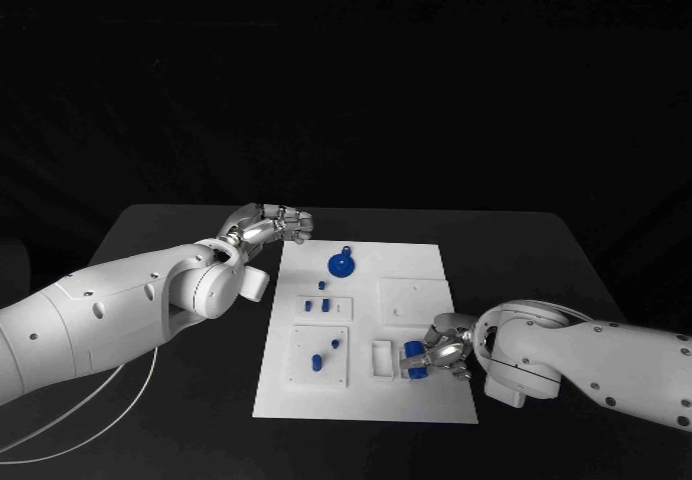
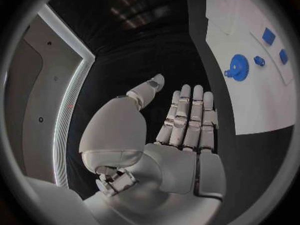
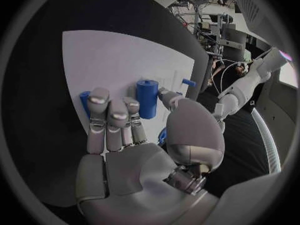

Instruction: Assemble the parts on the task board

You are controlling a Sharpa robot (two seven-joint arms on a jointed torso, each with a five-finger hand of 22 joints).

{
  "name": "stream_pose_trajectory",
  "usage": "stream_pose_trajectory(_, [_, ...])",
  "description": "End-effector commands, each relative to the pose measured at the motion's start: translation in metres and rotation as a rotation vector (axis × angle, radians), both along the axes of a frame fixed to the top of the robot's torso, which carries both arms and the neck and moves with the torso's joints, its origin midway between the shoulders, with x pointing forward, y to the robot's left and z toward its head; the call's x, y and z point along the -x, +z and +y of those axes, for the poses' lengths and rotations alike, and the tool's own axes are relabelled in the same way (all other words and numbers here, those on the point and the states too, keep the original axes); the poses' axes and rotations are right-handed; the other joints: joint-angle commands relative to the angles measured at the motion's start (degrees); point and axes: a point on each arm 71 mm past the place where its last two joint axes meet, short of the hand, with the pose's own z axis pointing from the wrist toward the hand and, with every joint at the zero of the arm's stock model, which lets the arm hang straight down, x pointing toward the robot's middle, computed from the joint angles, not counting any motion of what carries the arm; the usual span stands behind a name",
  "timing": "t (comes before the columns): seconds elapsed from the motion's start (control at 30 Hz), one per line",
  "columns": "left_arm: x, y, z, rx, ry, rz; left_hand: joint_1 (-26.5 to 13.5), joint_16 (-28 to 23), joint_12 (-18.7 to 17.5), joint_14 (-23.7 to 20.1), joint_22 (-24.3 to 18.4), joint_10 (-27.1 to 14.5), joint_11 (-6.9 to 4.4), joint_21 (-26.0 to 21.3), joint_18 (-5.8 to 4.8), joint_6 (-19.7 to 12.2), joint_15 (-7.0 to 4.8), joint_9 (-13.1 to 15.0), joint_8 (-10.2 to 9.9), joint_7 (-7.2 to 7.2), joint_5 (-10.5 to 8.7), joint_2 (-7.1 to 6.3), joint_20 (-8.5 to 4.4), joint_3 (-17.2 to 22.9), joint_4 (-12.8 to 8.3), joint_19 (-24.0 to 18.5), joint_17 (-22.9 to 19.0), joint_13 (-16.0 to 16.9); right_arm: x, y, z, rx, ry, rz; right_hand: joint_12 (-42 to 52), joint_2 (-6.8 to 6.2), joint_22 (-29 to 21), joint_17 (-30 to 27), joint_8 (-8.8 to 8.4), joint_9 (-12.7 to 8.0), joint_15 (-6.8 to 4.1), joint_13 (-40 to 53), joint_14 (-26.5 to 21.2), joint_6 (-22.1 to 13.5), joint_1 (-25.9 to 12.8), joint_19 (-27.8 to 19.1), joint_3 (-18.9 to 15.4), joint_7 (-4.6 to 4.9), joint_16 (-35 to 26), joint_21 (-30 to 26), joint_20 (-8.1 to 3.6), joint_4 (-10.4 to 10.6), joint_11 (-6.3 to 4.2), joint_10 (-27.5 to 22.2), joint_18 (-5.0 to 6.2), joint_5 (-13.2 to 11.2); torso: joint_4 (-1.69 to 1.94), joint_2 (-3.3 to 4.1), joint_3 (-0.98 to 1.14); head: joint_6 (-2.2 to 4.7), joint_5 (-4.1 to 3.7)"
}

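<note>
While assembly is under way at the near right corner of the task board, items are listed from left to right.

Left hand: hovers over the black table just off the board's far left corner. The left wrist view shows its fingers straight and together, the thumb apart, nothing in the palm; it holds nothing. Judged parked clear of the work.

Task board: white plate at mid-table, carrying raised white fixtures.

Blue round part: lies on the far left of the board, near the left hand. The left wrist view shows toothed edging, so it reads as a gear, with a small blue piece just beside it; the head view does not resolve the teeth.

Small blue parts: at mid-left of the board; another sits nearer, on a square fixture.

Right hand: at the near right of the board, fingers curled about a blue cylinder. The right wrist view shows the cylinder upright between fingers and thumb, seemingly held. Whether it is already seated in its fixture cannot be told. The grip looks meant to steady the part for insertion.
</note>
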Motion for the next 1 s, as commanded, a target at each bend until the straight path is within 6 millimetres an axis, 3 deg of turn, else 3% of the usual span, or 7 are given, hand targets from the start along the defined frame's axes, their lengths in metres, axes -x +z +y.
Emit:
stream_pose_trajectory(0.03, [0.000,0.001,-0.002,0.011,-0.013,-0.001,-0.44,-0.23,-0.26,0.05,0.06,-0.48,0.09,-0.34,0.69,-0.52,0.27,-0.06,0.23,0.01,0.10,0.05,0.09,-0.10,0.13,0.34,0.08,-0.08,0.001,-0.005,-0.007,0.017,-0.033,-0.011,-0.15,0.52,1.08,0.08,-0.09,-8.97,-0.26,0.12,-0.07,0.70,1.50,-0.05,2.50,-0.15,0.07,0.29,-0.16,0.27,-0.50,0.21,3.95,-0.15,0.01,-0.03,-0.01,0.02,0.02])
stream_pose_trajectory(0.3, [0.000,0.000,0.001,0.009,-0.009,0.001,-0.43,-0.27,-0.26,0.04,0.07,-0.49,0.09,-0.37,0.70,-0.52,0.27,-0.07,0.25,0.01,0.10,0.05,0.09,-0.10,0.12,0.33,0.10,-0.08,0.007,0.004,-0.008,-0.051,-0.082,0.004,-0.38,0.30,1.12,0.23,0.20,-8.37,-0.55,0.26,0.07,2.11,1.70,-0.10,6.26,-0.53,-0.02,0.99,0.40,-0.85,-0.85,0.96,3.95,-0.15,-0.06,-0.04,0.06,0.02,0.22])
stream_pose_trajectory(0.53, [-0.001,0.000,0.001,0.007,-0.008,0.002,-0.46,-0.30,-0.26,0.04,0.07,-0.49,0.09,-0.39,0.70,-0.51,0.27,-0.07,0.26,0.01,0.10,0.06,0.09,-0.12,0.15,0.33,0.12,-0.08,0.003,0.019,-0.009,-0.076,-0.095,-0.007,-0.65,0.23,1.10,0.27,0.05,-8.39,-0.63,0.21,0.11,2.60,0.18,-0.12,6.96,-0.64,-0.09,1.35,0.61,-1.17,-0.95,1.34,3.95,-0.15,-0.04,-0.03,0.00,0.03,0.14])
stream_pose_trajectory(1.0, [0.000,0.000,-0.001,0.008,-0.014,0.007,-0.51,-0.35,-0.25,0.04,0.09,-0.50,0.10,-0.42,0.70,-0.50,0.28,-0.08,0.29,0.01,0.10,0.06,0.10,-0.14,0.21,0.34,0.16,-0.08,0.008,0.017,0.018,-0.099,-0.027,0.073,-1.01,-0.11,1.05,0.34,-0.36,-8.66,-0.67,0.27,0.16,3.04,-2.49,-0.24,7.11,-0.68,-0.17,1.72,0.69,-1.52,-0.99,1.59,3.95,-0.16,0.03,-0.03,-0.11,-0.29,0.70])
